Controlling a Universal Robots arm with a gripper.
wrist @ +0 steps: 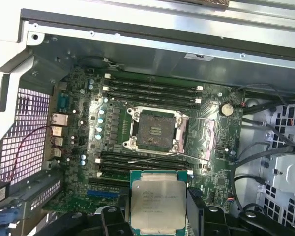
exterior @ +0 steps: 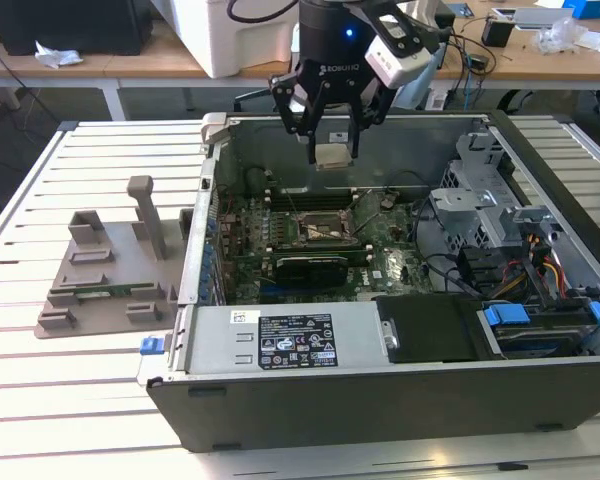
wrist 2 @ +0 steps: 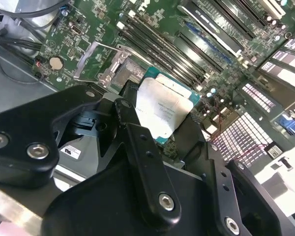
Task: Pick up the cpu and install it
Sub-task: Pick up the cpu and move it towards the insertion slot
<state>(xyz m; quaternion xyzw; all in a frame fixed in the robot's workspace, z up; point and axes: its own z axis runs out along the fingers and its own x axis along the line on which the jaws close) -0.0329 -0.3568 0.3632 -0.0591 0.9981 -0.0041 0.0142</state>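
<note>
The cpu (exterior: 332, 154), a flat square chip with a silver top and a green rim, hangs above the open computer case. My gripper (exterior: 332, 152) is shut on the cpu, one black finger on each side edge. In the second wrist view the cpu (wrist 2: 161, 112) sits between the black fingers (wrist 2: 132, 132), over the motherboard. In the first wrist view the cpu (wrist: 158, 204) is a short way from the open socket (wrist: 154, 130), whose metal load plate (wrist: 208, 139) is swung aside. The socket (exterior: 320, 231) lies on the motherboard below the gripper.
The case's walls (exterior: 195, 235) surround the board. A drive cage and cable bundle (exterior: 510, 255) fill the case toward the exterior view's right. Memory slots (wrist: 150, 86) flank the socket. A grey holder tray (exterior: 105, 270) stands on the slatted table at the exterior view's left.
</note>
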